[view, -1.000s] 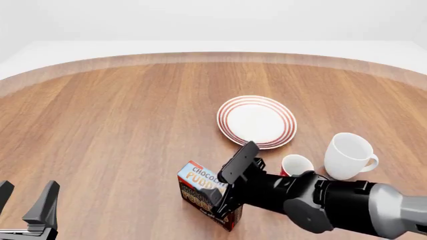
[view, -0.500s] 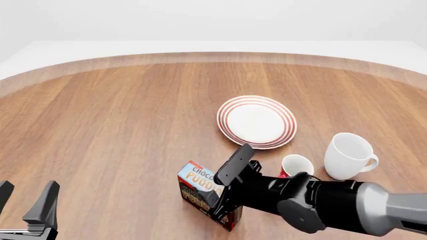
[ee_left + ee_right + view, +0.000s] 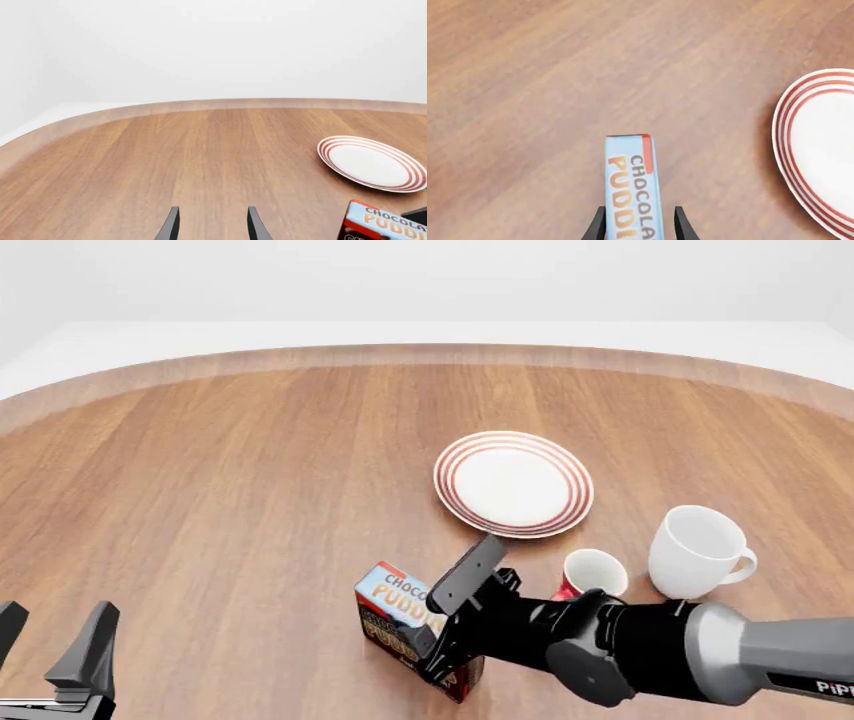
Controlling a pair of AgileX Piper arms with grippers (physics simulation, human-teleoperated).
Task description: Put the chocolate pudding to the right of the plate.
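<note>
Front view: the right gripper [image 3: 451, 625] has slid lower over the chocolate pudding [image 3: 396, 598], low centre, fingers straddling it. Not yet clearly pinching, so the carry to the right of the plate [image 3: 514, 483] waits.

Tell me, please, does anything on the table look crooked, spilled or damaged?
Nothing stands out. The chocolate pudding stands unbroken between the right gripper's fingers, the plate lies flat, and the white mug and the small red mug are upright.

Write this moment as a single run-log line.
phase: grasping | right gripper: fingers straddle chocolate pudding | left gripper: open, idle | plate: pudding not yet right of it
</note>
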